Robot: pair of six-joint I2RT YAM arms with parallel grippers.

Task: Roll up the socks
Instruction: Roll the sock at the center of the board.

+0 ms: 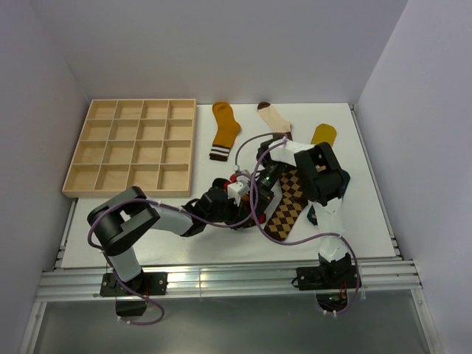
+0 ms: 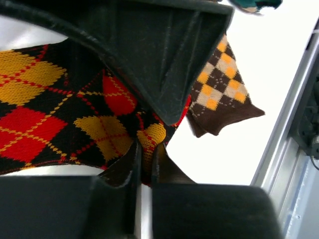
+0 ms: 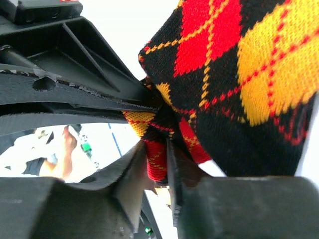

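My left fingers (image 2: pixel 135 164) are pinched nearly together w/ a fold of the red-and-yellow argyle sock (image 2: pixel 30 119) caught between the tips, so that's a grip on fabric. My right fingers (image 3: pixel 133 172) stand a little wider, and a bunched bit of the same sock fills the gap btwn them (red and yellow knit is pressed against both inner faces). Both sets of tips meet at one spot on the sock, nearly touching. In the left wrist view the other arm's black finger crosses the top of the picture, right above the fabric; in the right one the other arm's black fingers come in from the left.

From overhead, the two wrists crowd together near the middle of the table (image 1: pixel 369 221), left arm reaching across from its side, right arm folded back over itself. They hide most of the held sock in that view.

The brown-and-orange argyle sock (image 1: pixel 284 206) lies flat just beside the pinch point, on the right arm's side, its dark cuff toward the near edge. A scrap of teal sock (image 2: pixel 251 4) shows past it.

Farther back lie three more, well apart from my fingers:
- mustard sock (image 1: pixel 223 129), striped cuff toward me
- cream sock (image 1: pixel 274 118) w/ brown toe
- yellow sock (image 1: pixel 323 134), partly behind the right arm

The wooden tray (image 1: pixel 77 171) w/ its grid of compartments sits at back left.
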